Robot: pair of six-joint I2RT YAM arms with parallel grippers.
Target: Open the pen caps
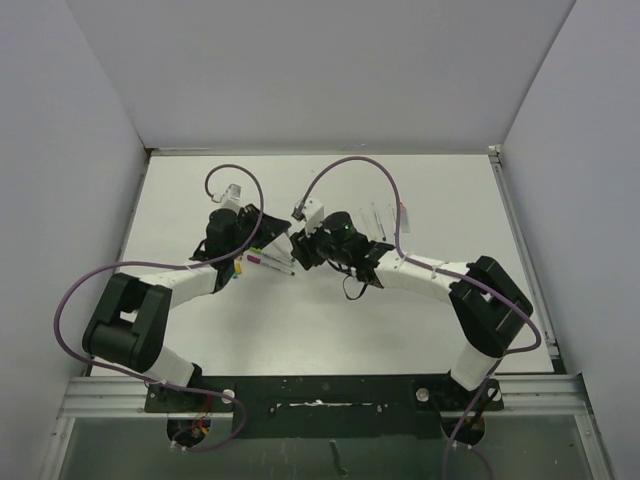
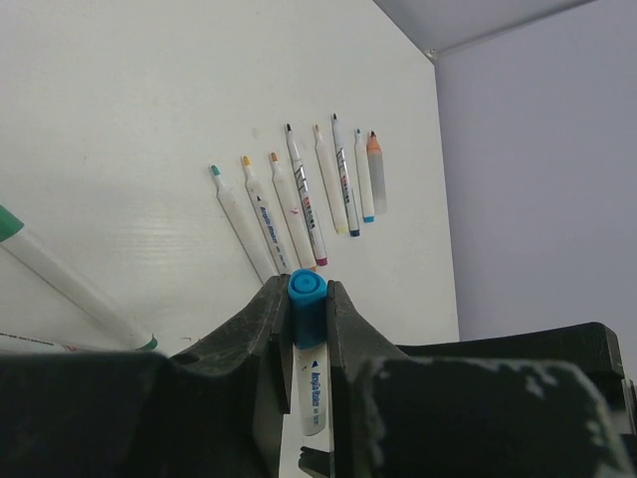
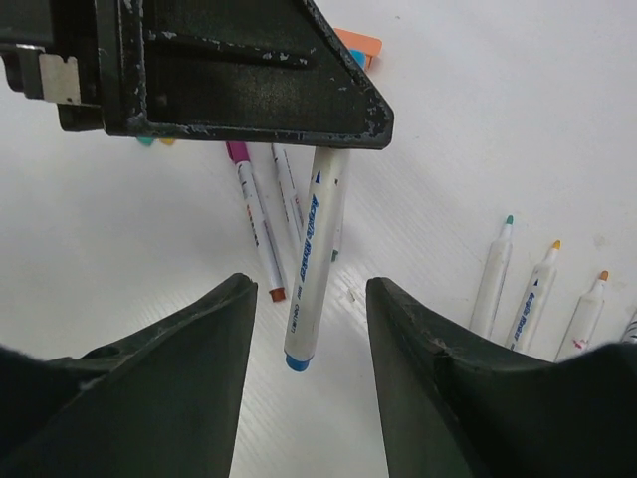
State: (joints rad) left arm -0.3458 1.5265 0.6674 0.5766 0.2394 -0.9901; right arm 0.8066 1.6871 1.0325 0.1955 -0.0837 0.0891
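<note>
Left wrist view: my left jaws (image 2: 307, 311) are clenching a blue cap (image 2: 306, 289), its round end showing between the scuffed black fingers, and the cap is still sitting on its pen. The pale barrel (image 3: 315, 239), smooth printed plastic with a small blue plug at its end, is hanging down into the gap of my right jaws (image 3: 309, 299). These are standing released, one finger on either side of it and neither touching.

Beyond my left jaws a row of uncapped pens (image 2: 299, 199) is lying side by side on the matte white worktop (image 2: 119, 100). They are slim white cylinders with bare tips in teal, yellow, orange and darker shades, so I am judging the job well past halfway.

Behind the barrel, under my left jaws, a magenta-ended pen (image 3: 251, 204) is lying flat; whether it is capped I cannot tell. What looks like a fat orange cap (image 3: 358, 43) is lying beyond it.
</note>
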